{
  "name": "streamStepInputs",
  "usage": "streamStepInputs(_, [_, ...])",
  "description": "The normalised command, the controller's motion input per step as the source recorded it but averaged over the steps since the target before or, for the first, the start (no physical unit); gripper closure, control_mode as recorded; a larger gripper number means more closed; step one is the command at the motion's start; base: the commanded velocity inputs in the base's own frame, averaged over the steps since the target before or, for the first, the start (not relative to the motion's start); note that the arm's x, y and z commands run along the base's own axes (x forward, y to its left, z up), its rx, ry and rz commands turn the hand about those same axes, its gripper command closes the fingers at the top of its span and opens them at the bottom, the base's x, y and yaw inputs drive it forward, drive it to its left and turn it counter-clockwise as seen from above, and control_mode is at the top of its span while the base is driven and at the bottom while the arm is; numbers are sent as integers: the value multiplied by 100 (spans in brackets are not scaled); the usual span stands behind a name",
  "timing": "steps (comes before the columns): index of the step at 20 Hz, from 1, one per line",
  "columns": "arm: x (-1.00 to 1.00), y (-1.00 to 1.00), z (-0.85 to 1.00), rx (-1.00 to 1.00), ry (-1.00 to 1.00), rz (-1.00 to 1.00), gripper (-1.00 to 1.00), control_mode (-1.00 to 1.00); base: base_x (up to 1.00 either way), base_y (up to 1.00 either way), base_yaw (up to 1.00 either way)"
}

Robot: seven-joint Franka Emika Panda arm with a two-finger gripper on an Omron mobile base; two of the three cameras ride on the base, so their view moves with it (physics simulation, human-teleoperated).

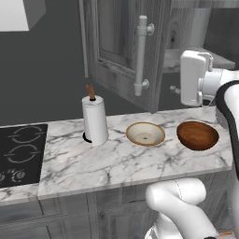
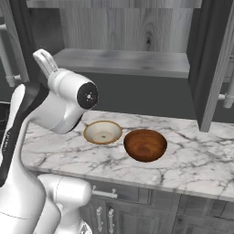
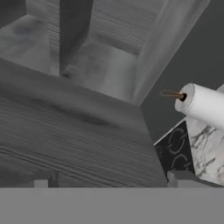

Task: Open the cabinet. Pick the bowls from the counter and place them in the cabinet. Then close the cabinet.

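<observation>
Tool (image 3: 109,181) spread apart, clamped on nothing, up by the open cabinet (image 2: 123,61); risks clipping the door (image 1: 123,44) descending toward bowls (image 2: 145,145) on the bench (image 2: 192,160).

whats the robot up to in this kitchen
A white robot arm is putting bowls away. The cabinet doors already stand open, showing a bare grey shelf. The cream bowl and the reddish-brown bowl sit side by side on the marble counter. The gripper is raised near the cabinet, fingers open, holding nothing.
</observation>
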Motion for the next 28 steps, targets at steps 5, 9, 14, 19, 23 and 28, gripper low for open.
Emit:
streamStepInputs(5, [48, 3, -5, 2, 4, 8, -100, -100, 0, 0, 0])
streamStepInputs(9, [18, 21, -18, 3, 1, 5, -100, -100, 0, 0, 0])
streamStepInputs(14, [2, 20, -14, 8, 5, 5, -100, -100, 0, 0, 0])
streamStepInputs(19, [2, 22, -4, 9, 7, 5, -100, -100, 0, 0, 0])
streamStepInputs(23, [16, 24, 0, 8, 8, 4, -100, -100, 0, 0, 0])
streamStepInputs(28, [19, 26, -5, 7, 8, 4, -100, -100, 0, 0, 0])
